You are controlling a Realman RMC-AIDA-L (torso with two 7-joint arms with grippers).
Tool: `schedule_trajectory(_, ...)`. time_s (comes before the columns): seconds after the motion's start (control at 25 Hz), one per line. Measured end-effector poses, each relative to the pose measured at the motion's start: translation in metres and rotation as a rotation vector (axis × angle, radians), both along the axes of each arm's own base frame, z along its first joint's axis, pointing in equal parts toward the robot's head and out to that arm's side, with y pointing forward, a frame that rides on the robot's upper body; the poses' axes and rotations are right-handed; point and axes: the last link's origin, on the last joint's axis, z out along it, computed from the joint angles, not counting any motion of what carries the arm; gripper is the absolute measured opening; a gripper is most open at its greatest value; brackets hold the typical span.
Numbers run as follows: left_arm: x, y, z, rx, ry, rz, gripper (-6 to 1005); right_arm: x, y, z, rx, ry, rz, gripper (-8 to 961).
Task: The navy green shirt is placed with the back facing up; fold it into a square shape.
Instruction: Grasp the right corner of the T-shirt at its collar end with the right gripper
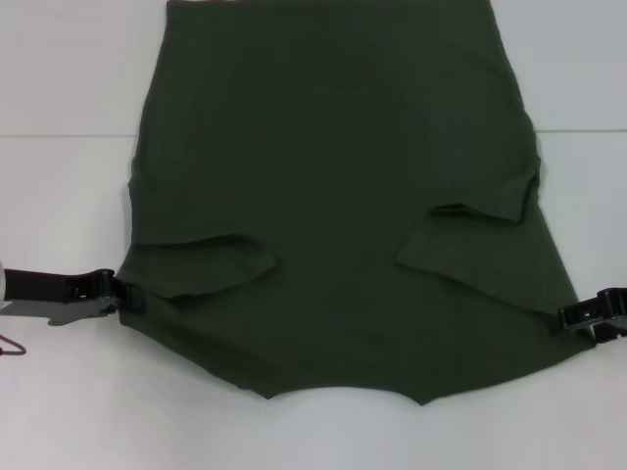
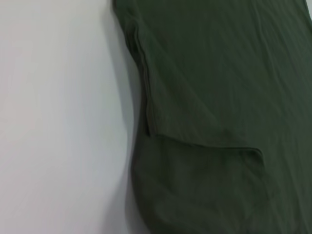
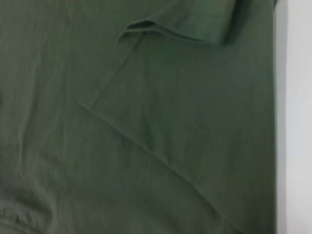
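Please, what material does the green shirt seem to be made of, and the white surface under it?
The shirt looks like soft matte knit fabric, perhaps cotton: it shows no shine, the folded-in sleeves lie limp, and stitched hems are visible in the wrist views. The table looks like a smooth, hard, white surface with a faint sheen, possibly laminate or plastic; the pictures do not settle which.

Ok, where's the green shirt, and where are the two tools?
navy green shirt (image 1: 333, 147): head view, middle of its back.
left tool (image 1: 122, 292): head view, tip at the shirt's left edge.
right tool (image 1: 578, 318): head view, tip at the shirt's right edge.
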Motion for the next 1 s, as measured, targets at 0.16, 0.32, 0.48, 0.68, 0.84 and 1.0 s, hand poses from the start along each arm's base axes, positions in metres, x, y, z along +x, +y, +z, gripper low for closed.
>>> schedule_trajectory(0.16,0.0003,0.0005,0.0003,0.002,0.000,-0.001,40,0.0001,0.0000,0.0000,-0.002,-0.004,0.000,877)
schedule_trajectory(0.32,0.0005,0.0016,0.0010,0.006,0.004,-0.004,40,-0.0017,0.0012,-0.0006,-0.004,-0.004,0.005,876)
schedule_trajectory(0.48,0.0009,0.0024,0.0013,0.008,0.004,-0.005,40,-0.0036,0.0016,-0.0023,-0.009,-0.001,0.008,874)
schedule_trajectory(0.68,0.0016,0.0035,0.0024,0.015,0.001,-0.011,41,-0.0038,0.0015,-0.0033,-0.011,-0.001,0.008,873)
schedule_trajectory(0.84,0.0023,0.0042,0.0021,0.015,0.001,-0.014,41,-0.0050,0.0019,-0.0046,-0.014,0.001,0.010,872)
schedule_trajectory(1.0,0.0034,0.0051,0.0019,0.014,-0.001,-0.017,41,-0.0086,0.0029,-0.0082,-0.021,0.008,0.015,870)
